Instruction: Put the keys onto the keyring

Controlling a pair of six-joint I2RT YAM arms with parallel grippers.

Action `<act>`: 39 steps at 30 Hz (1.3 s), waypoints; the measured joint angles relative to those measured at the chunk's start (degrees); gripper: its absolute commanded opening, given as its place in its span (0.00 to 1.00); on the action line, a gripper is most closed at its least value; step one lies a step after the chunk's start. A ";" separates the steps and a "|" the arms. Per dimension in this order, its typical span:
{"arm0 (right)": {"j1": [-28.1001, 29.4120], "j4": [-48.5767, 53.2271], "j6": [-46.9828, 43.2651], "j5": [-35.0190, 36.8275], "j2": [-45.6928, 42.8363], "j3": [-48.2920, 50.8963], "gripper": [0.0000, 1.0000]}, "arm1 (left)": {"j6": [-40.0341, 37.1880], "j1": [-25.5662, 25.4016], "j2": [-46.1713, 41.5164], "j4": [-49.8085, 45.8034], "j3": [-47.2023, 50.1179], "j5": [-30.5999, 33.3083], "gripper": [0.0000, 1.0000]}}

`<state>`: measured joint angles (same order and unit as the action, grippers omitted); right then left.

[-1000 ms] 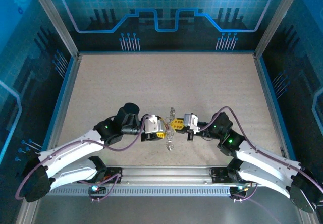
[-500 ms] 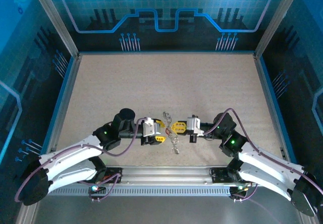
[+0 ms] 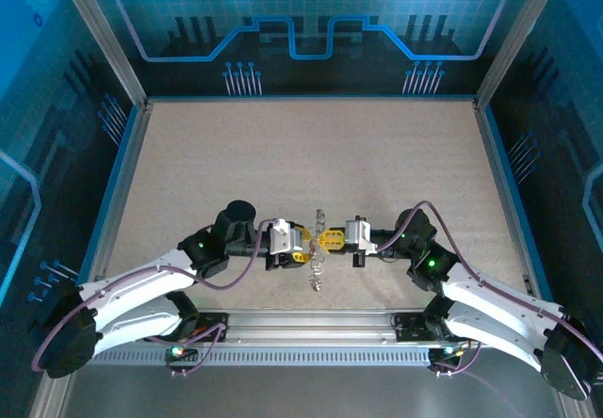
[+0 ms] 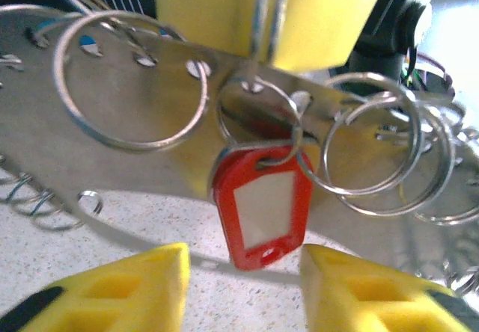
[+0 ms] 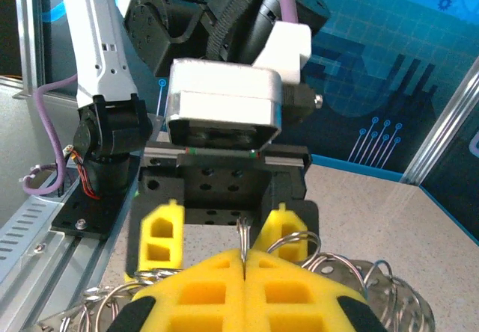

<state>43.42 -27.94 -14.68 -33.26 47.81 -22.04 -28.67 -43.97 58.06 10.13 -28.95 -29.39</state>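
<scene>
Right gripper (image 5: pixel 245 266) clamps the keyring (image 4: pixel 258 85), hanging it so the open left gripper (image 4: pixel 243 261), just below, can grasp the red key tag (image 4: pixel 263 216).

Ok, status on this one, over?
Right gripper shut on keyring. Left gripper open, fingers flanking red tag hanging off a ring. Nothing in the way.

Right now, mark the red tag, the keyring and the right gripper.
red tag (image 4: pixel 262 216): left wrist view, on its clear window.
keyring (image 5: pixel 243 235): right wrist view, on the wire loop poking up above the grip.
right gripper (image 5: pixel 245 272): right wrist view, on the seam of its fingertips, shut on the keyring.
</scene>
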 measured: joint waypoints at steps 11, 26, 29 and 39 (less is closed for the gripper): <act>-0.04 -0.13 0.00 -0.24 0.70 0.00 0.00 | -0.26 0.31 0.13 1.42 -0.90 -3.67 0.47; -0.66 -0.09 -0.96 -1.20 1.90 -0.02 0.00 | -0.72 0.39 1.09 3.54 -0.90 -6.32 0.26; -0.92 0.07 -1.29 -1.75 2.05 -0.02 0.00 | -1.31 0.72 1.09 3.50 -0.90 -6.49 0.20; -2.38 3.17 -3.37 -1.90 2.08 -0.70 0.00 | -2.03 1.86 0.55 2.21 -0.90 -6.54 0.07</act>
<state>41.04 -24.77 -18.04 -35.16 49.89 -22.74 -30.70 -42.11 58.61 12.34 -29.85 -35.92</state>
